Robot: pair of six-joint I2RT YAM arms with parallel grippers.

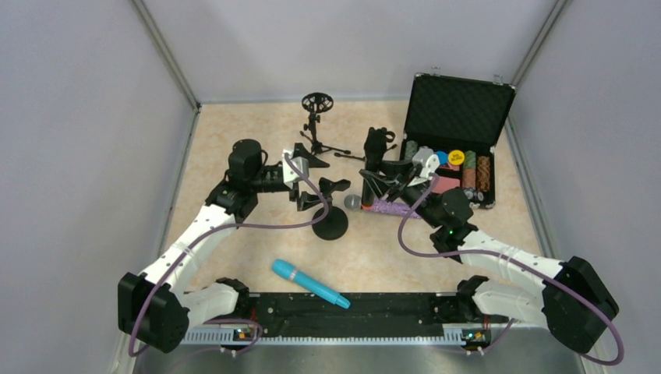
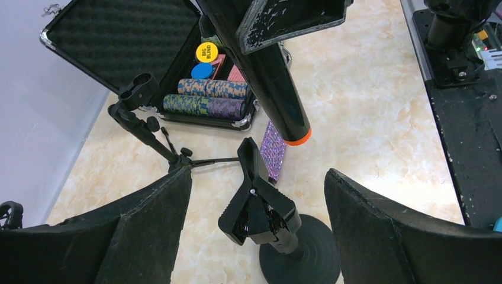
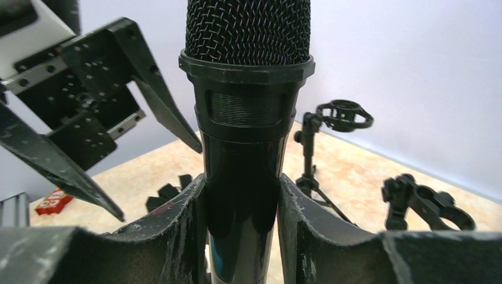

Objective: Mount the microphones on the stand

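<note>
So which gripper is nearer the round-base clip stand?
Left. The left gripper is open, almost at the clip stand; the right gripper holds the black microphone farther right.

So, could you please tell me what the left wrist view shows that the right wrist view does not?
Left wrist only: the orange end ring, purple microphone and chip case. Right wrist only: the mesh grille. Both: the black microphone, gripped by the right gripper.

Open black case (image 1: 460, 101) — stacked poker chips (image 1: 471, 165) inside, far right.
</note>
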